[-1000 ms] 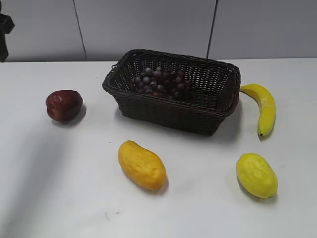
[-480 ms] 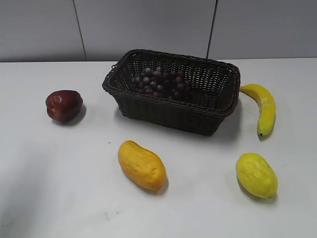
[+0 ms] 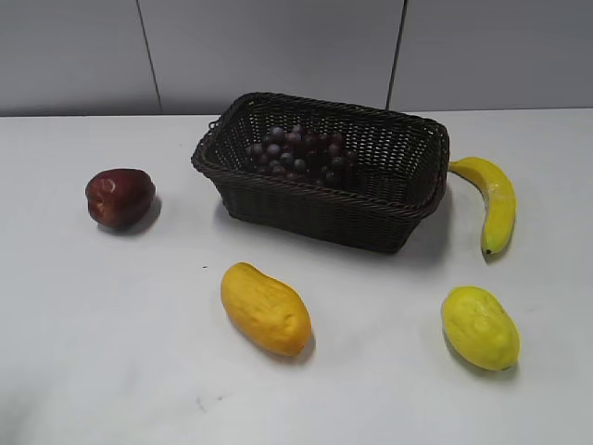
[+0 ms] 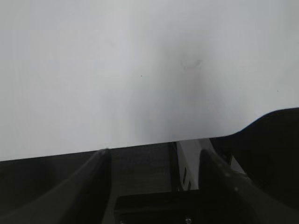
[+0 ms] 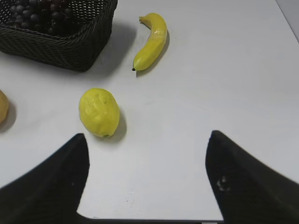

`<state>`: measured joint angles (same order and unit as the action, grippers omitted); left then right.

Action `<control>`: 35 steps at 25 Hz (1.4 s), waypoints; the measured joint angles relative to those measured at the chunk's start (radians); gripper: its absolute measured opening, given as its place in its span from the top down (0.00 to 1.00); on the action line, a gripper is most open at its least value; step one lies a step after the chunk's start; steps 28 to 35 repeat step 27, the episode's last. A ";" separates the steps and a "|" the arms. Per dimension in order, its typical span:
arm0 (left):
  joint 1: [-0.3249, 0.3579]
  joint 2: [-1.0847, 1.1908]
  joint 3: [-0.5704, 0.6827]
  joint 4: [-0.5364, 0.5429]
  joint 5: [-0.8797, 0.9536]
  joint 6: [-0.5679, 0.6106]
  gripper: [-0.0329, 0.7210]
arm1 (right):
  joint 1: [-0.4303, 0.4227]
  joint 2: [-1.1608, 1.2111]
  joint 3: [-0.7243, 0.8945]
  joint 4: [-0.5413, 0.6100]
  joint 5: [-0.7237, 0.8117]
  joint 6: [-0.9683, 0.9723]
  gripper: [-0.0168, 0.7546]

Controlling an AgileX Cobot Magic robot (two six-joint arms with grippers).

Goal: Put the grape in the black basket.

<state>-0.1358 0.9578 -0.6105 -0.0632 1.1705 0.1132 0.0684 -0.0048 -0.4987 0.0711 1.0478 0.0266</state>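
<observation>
One white table (image 3: 93, 352) carries everything, and the biggest thing on it is the black basket (image 3: 315, 209), a dark woven rectangle standing toward the far middle. Inside it, against the far-left part of the floor, lies the grape (image 3: 298, 153), a bunch of small dark purple-red berries wholly within the braided rim. Next in size comes an orange-yellow mango-like fruit (image 3: 265, 309), near and a little left of the basket, well apart from it. A banana (image 3: 492, 200) lies just right of the basket, its far tip close beside the rim. A lemon-yellow fruit (image 3: 479, 326) sits near and to the right, and a dark red apple (image 3: 119, 197) stands alone at the left.

Neither arm shows in the exterior view. The left end effector (image 4: 154, 158) hangs with its fingers spread wide and nothing between them (only bare table beyond). The right end effector (image 5: 147, 154) is likewise spread wide and empty, with the lemon-yellow fruit just beyond its left finger (image 5: 51, 186).
</observation>
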 joint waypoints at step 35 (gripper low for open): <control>0.000 -0.960 0.118 0.002 -0.085 -0.002 0.24 | 0.000 0.000 0.000 0.000 0.000 0.000 0.21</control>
